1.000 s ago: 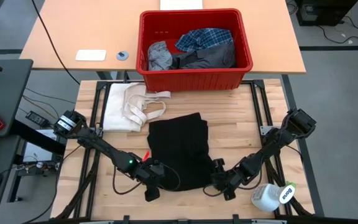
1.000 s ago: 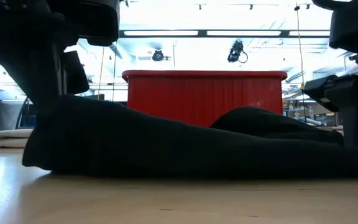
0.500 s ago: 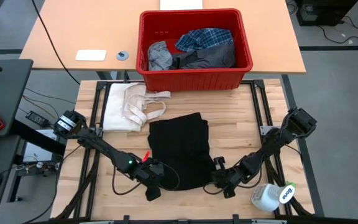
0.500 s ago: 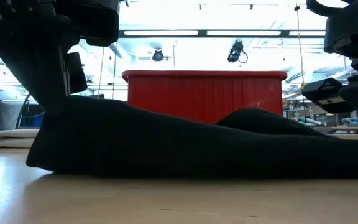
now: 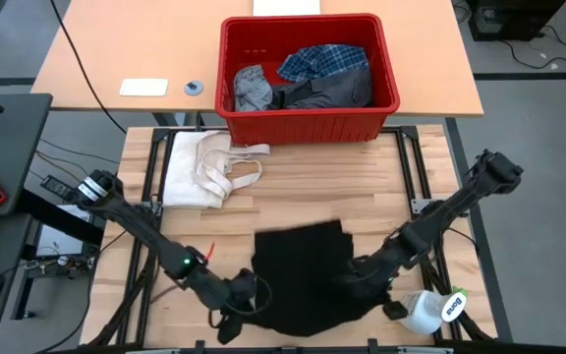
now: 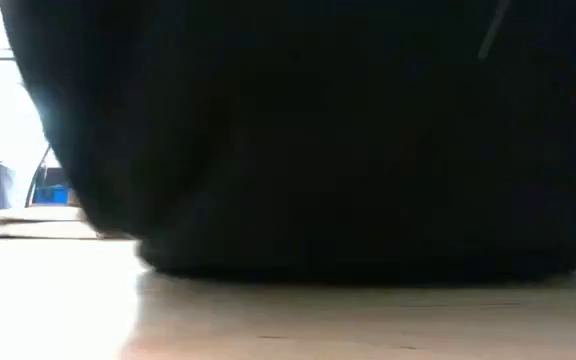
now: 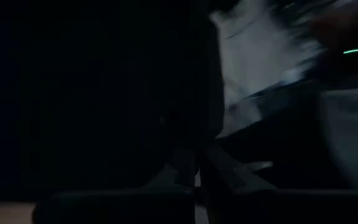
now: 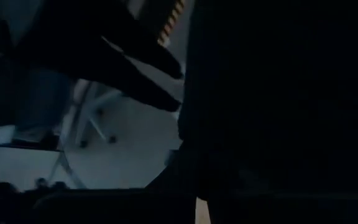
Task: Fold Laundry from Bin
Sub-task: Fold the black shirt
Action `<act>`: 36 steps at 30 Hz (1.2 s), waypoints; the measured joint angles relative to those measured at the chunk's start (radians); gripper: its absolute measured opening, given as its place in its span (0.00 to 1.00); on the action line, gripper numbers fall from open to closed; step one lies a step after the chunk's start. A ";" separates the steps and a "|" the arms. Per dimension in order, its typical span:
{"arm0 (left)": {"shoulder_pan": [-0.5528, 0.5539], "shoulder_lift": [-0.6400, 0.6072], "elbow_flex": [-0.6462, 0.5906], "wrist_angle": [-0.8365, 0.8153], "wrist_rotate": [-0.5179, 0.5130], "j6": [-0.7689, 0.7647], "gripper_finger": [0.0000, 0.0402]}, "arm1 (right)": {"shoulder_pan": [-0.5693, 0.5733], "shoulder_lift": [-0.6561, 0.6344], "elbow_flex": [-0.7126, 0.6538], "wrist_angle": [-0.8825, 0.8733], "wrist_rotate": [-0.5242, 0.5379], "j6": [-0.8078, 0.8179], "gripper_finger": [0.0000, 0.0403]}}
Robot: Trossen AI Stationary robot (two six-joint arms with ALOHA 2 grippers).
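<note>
The large black garment [image 5: 303, 275] lies on the wooden table [image 5: 381, 202], near its front edge, with that near edge raised. My left gripper [image 5: 247, 296] is shut on its near left corner and my right gripper [image 5: 355, 279] on its near right corner. In the low view the black garment [image 6: 328, 140] hangs like a curtain, its lower part on the tabletop. The red bin [image 5: 308, 116] stands at the far side and holds a plaid shirt [image 5: 324, 61], a light grey garment [image 5: 252, 88] and a dark grey garment [image 5: 327, 91]. My left gripper pinches the garment's near left corner [image 7: 166, 134] between its two fingers, which slant down from the table's left. The cloth there is lifted and hangs below the fingers. How many layers it holds does not show. My right gripper pinches the garment's near right corner [image 8: 241, 124], its fingers slanting down from the table's right. That corner is raised off the table and the cloth hangs below. The dark cloth hides the contact itself.
A cream-white cloth with strap loops [image 5: 206, 167] lies at the table's far left. A white bottle [image 5: 430, 311] lies at the near right corner, close to my right arm. Bare wood shows between the black garment and the bin.
My right gripper has shut on the garment's near right corner. Both grippers have then risen and tipped up, lifting the near edge. The garment's far edge has slid along the table toward the near edge, and the cloth now hangs in front of the low camera.
</note>
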 joint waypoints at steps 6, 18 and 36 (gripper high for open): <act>0.025 -0.023 0.001 -0.061 -0.009 0.053 0.03 | -0.027 -0.132 0.001 -0.030 0.059 0.029 0.04; 0.091 -0.017 -0.001 -0.311 -0.018 0.015 0.03 | -0.098 -0.150 0.001 -0.303 0.356 0.083 0.05; 0.147 -0.017 -0.007 -0.709 -0.304 -0.079 0.03 | -0.226 0.088 0.001 -0.313 0.586 0.049 0.05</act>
